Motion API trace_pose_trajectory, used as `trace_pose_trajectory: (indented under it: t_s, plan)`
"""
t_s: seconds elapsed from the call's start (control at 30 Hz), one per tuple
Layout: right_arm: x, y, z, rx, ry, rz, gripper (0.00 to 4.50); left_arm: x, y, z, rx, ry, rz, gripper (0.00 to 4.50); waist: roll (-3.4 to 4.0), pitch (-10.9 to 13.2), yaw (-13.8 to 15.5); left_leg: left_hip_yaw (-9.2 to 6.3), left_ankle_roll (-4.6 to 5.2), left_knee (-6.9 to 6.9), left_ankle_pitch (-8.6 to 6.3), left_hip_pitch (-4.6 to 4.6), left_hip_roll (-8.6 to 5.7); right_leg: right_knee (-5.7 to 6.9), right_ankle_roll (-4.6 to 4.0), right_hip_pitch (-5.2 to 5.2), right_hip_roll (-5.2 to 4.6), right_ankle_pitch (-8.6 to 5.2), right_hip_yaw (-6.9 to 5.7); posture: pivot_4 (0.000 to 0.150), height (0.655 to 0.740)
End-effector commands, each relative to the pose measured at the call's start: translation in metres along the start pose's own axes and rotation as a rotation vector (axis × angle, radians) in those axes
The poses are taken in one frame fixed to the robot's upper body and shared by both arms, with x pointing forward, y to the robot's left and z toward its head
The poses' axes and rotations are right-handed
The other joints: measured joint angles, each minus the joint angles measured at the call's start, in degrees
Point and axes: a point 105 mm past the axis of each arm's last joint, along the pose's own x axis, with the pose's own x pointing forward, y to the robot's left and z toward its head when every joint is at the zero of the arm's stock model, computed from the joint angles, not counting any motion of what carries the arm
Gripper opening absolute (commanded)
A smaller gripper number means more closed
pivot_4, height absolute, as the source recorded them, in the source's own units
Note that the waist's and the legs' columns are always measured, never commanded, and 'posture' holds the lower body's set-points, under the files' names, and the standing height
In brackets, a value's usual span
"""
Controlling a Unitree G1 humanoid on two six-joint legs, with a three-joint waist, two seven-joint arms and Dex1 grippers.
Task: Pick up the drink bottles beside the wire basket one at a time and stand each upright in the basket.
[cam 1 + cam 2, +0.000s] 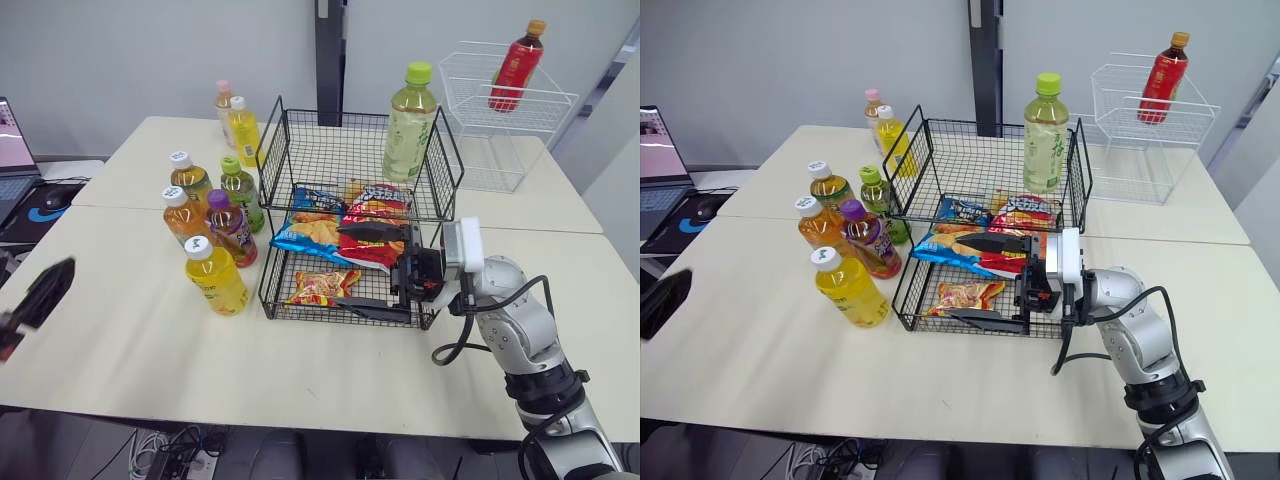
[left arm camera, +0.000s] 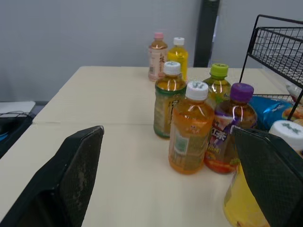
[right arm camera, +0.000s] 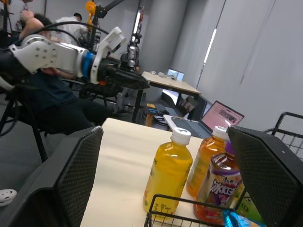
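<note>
- Fingers (image 1: 375, 233) of the right gripper (image 1: 340, 267) are spread wide with nothing between them. The gripper points leftward across the front of the wire basket (image 1: 340, 113), above its lower tier.
- Fingers (image 2: 78, 170) of the left gripper (image 2: 168, 137) are likewise apart and empty, aimed at the bottle group from the left side of the worktop (image 1: 120, 340).
- Both openings appear to lie horizontally, which suits a side grasp on an upright bottle body.
- Seven drink bottles (image 1: 240, 195) stand on the worktop just beside the basket's left wall. The yellow bottle (image 1: 217, 280) is nearest the robot, with the orange bottle (image 1: 183, 215) and the purple-capped bottle (image 1: 232, 232) close behind it.
- One green tea bottle (image 1: 409, 130) stands upright in the upper tier's back right corner, leaving the rest of that tier free.
- Snack bags (image 1: 345, 225) occupy the lower tier, so the upper tier is judged to be the receiving compartment.
- Judgement: the yellow bottle is the least obstructed target, but the tight spacing risks knocking its neighbours.
</note>
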Motion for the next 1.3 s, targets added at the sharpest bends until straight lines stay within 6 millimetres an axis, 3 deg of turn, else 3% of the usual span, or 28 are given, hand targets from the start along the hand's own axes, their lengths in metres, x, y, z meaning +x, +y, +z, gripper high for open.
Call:
trace_pose_trajectory:
  t_s: [0.03,0.33,0.57,0.6,0.7,0.97,1.2,1.3]
  plan:
    - [-0.004,-0.008,0.01,-0.108,0.03,-0.084,4.5,0.03,-0.001,-0.002,0.04,0.006,-0.024,4.47,-0.02,-0.01,-0.18,0.03,0.0,0.0,0.0,-0.02,0.0,-0.03,0.06,-0.02,0.0,0.03,0.02,0.15,0.74]
    - [-0.005,-0.009,0.012,-0.151,0.072,-0.184,4.5,0.107,-0.012,-0.015,0.08,-0.012,-0.102,4.47,-0.06,0.01,-0.6,0.03,0.0,-0.11,0.0,-0.35,0.02,-0.04,0.02,-0.31,0.01,0.0,-0.09,0.15,0.74]
    - [-0.007,-0.008,0.014,-0.168,0.08,-0.22,4.5,0.135,-0.024,-0.023,0.105,-0.006,-0.158,4.47,-0.08,0.03,-0.76,0.06,0.0,-0.1,0.0,-0.38,0.02,-0.06,0.05,-0.31,0.0,0.0,-0.1,0.15,0.74]
    - [-0.007,-0.007,0.014,-0.169,0.081,-0.222,4.5,0.137,-0.023,-0.023,0.105,-0.004,-0.155,4.47,-0.08,0.03,-0.76,0.05,-0.01,-0.1,0.0,-0.37,0.02,-0.04,0.04,-0.31,0.01,0.0,-0.11,0.15,0.74]
    - [-0.008,-0.006,0.014,-0.172,0.086,-0.225,4.5,0.14,-0.018,-0.024,0.112,0.002,-0.137,3.9,-0.09,0.04,-0.78,0.04,-0.01,-0.1,0.0,-0.37,0.04,-0.04,0.04,-0.32,0.02,0.0,-0.12,0.15,0.74]
    - [-0.007,-0.006,0.013,-0.174,0.084,-0.223,4.5,0.139,-0.014,-0.026,0.105,0.008,-0.132,1.48,-0.11,0.05,-0.76,0.04,-0.01,-0.1,0.0,-0.38,0.03,-0.05,0.05,-0.31,0.01,0.0,-0.13,0.15,0.74]
    - [-0.006,-0.008,0.013,-0.163,0.073,-0.212,4.5,0.126,-0.007,-0.01,0.089,-0.039,-0.115,1.37,-0.15,0.09,-0.97,0.04,-0.01,-0.1,0.01,-0.38,0.04,-0.04,0.05,-0.32,0.01,0.0,-0.12,0.15,0.74]
    - [-0.007,-0.009,0.017,-0.165,0.052,-0.204,4.5,0.118,-0.008,0.007,0.094,-0.082,-0.139,1.37,-0.25,0.16,-0.93,0.02,-0.01,-0.1,0.01,-0.41,0.04,-0.04,0.05,-0.34,0.01,0.0,-0.15,0.15,0.74]
